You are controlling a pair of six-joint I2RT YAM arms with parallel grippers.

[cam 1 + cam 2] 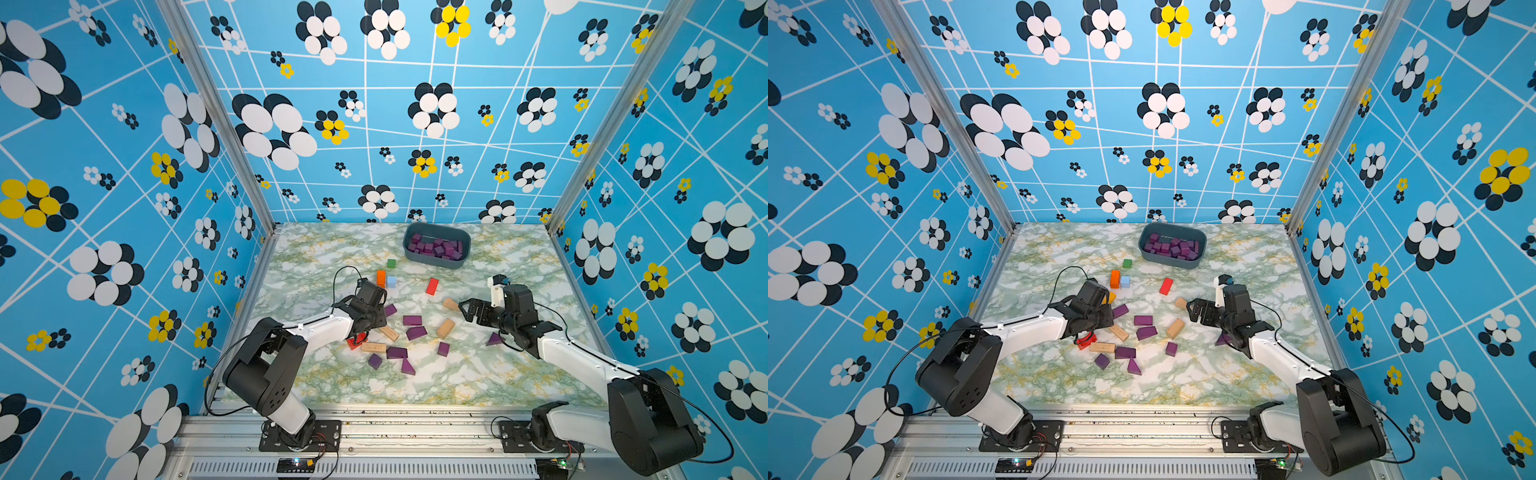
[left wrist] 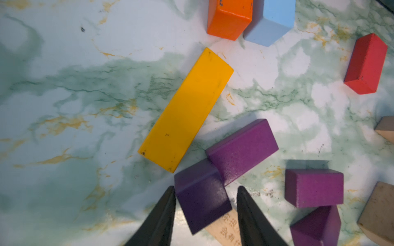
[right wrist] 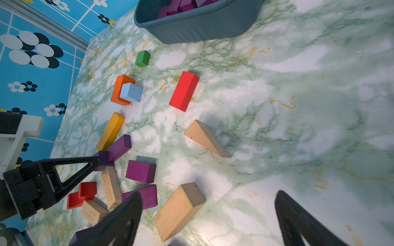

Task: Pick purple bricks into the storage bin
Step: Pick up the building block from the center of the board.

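Observation:
The storage bin (image 1: 436, 259) (image 1: 1173, 262) (image 3: 202, 27) stands at the back of the table with several purple bricks in it. Loose purple bricks lie mid-table, among them a block (image 1: 412, 320), a wedge (image 1: 407, 367) and a cube (image 1: 443, 349). My left gripper (image 2: 205, 188) (image 1: 370, 323) is low over the pile. Its fingers are closing in on a dark purple cube (image 2: 202, 202) (image 3: 104, 158) that touches a purple bar (image 2: 243, 149). My right gripper (image 3: 209, 192) (image 1: 465, 311) hangs open above the table with nothing held. A purple wedge (image 1: 494, 339) lies beside its arm.
A yellow bar (image 2: 187, 108) lies just beyond the dark purple cube. Orange (image 1: 381, 277), light blue (image 1: 391, 281), green (image 1: 391, 263) and red (image 1: 432, 286) blocks lie toward the bin. Tan blocks (image 1: 445, 327) (image 1: 450, 304) (image 1: 372, 347) and a red piece (image 1: 355, 341) mix with the purple ones.

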